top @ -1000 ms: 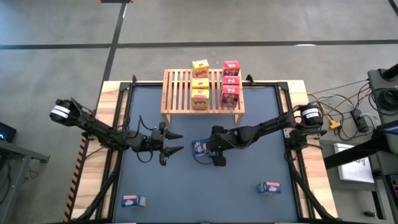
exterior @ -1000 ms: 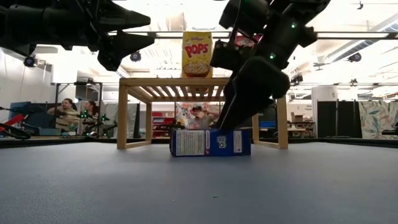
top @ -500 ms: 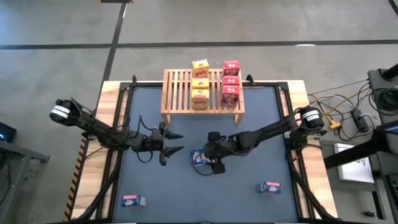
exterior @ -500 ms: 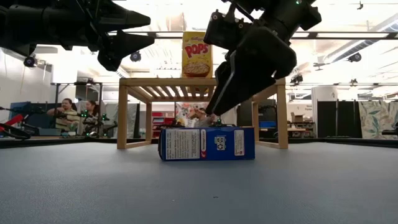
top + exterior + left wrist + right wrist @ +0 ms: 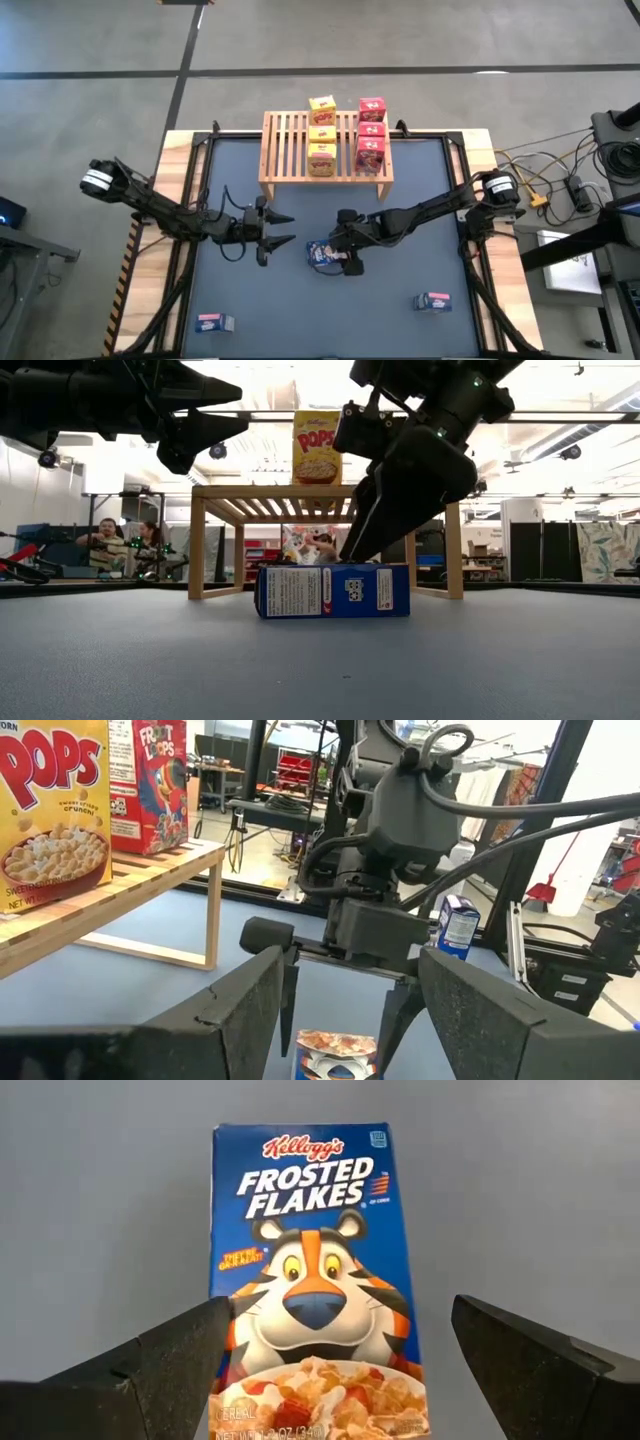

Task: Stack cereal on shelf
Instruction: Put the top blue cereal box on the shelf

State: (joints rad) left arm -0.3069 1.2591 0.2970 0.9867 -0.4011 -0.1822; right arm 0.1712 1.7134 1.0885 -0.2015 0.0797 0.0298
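Step in hand: picking the flat-lying blue Frosted Flakes cereal box (image 5: pixel 312 1280) mid-mat. My right gripper (image 5: pixel 345 258) hovers right over it, fingers spread wide either side, not touching. Next I likely need to drop and pinch its long sides. Left gripper (image 5: pixel 278 229) waits nearby, fingers part-open, holding nothing. Light wooden slatted shelf (image 5: pixel 290 150) has bare slats left of the yellow boxes (image 5: pixel 321 135); clear mat all round.
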